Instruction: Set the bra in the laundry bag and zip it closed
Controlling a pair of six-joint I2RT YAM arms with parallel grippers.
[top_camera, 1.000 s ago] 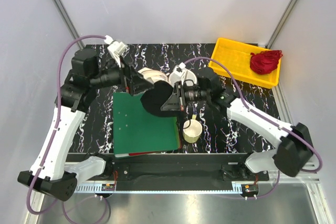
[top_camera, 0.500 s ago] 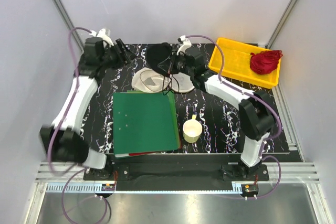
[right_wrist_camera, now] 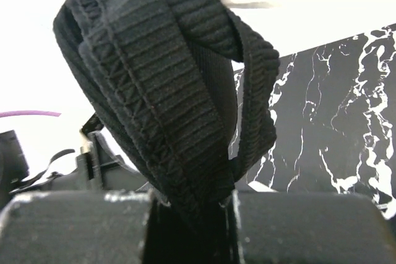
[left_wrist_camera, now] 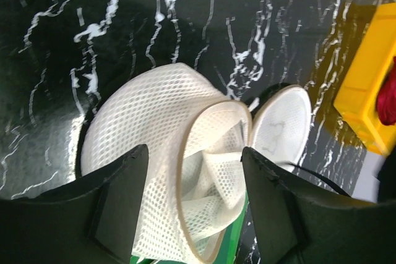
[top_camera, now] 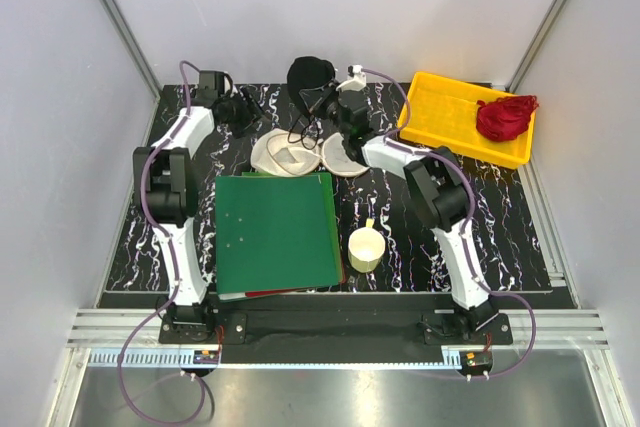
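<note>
Table [top_camera: 500, 209]: black top with white marble veins, reaching from near edge to back wall.
Laundry bag [top_camera: 278, 155]: far-centre, cream mesh, lying open, mouth up, touching far edge of folder. Its round flat flap lies just right of it on table.
Green folder [top_camera: 275, 232]: flat, closed, centre-left; thin red edge shows under its near side.
Cream cup [top_camera: 365, 249]: 1 piece, upright, just right of folder, handle toward far side.
Yellow tray [top_camera: 450, 112]: far-right corner, turned at an angle to table edge, well apart from cup.
</note>
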